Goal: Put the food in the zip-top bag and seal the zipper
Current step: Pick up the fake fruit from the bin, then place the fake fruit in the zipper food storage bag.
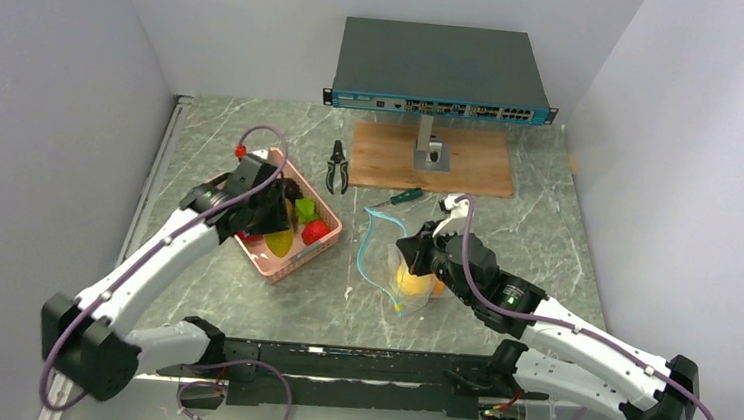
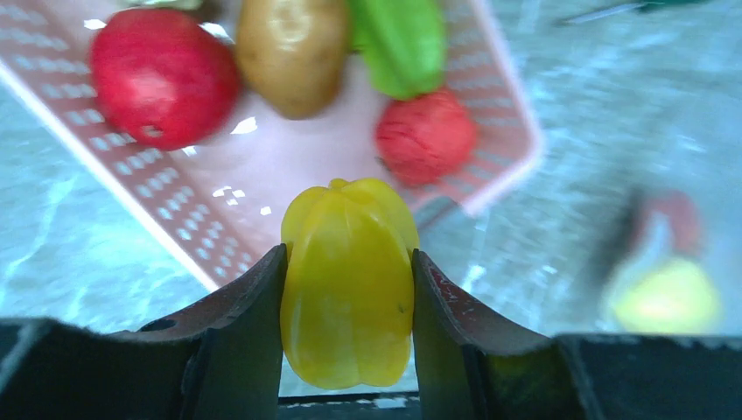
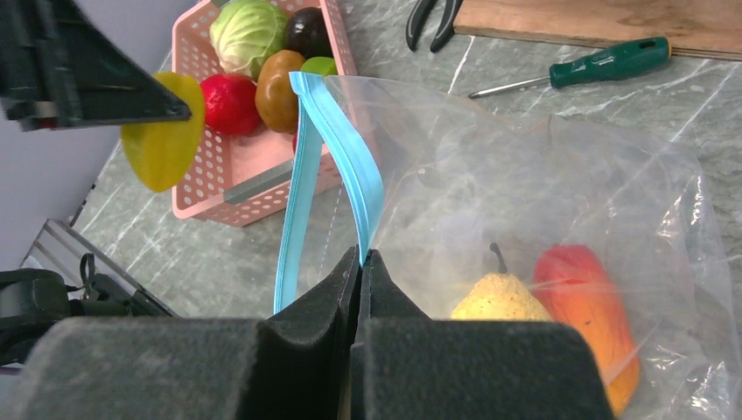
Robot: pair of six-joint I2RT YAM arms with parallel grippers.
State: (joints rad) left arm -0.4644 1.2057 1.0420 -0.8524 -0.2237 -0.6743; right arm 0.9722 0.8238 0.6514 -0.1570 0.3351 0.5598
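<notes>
Two left fingers [image 2: 236,332] clamp yellow pepper [image 2: 347,280]; right fingers [image 3: 306,306] pinch zipper [image 3: 354,171].

Marble table [image 1: 546,244] holds basket [image 1: 309,255]; zip-top bag [image 1: 379,256]; pliers [image 1: 337,167]; screwdriver [image 1: 397,198]; wooden board [image 1: 472,163].

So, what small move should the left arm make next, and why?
Probably carry the yellow pepper sideways toward the open mouth of the zip-top bag. The left tool grips the pepper above the pink basket, and the right tool pinches the zipper, holding the mouth up; a pear lies inside.
</notes>
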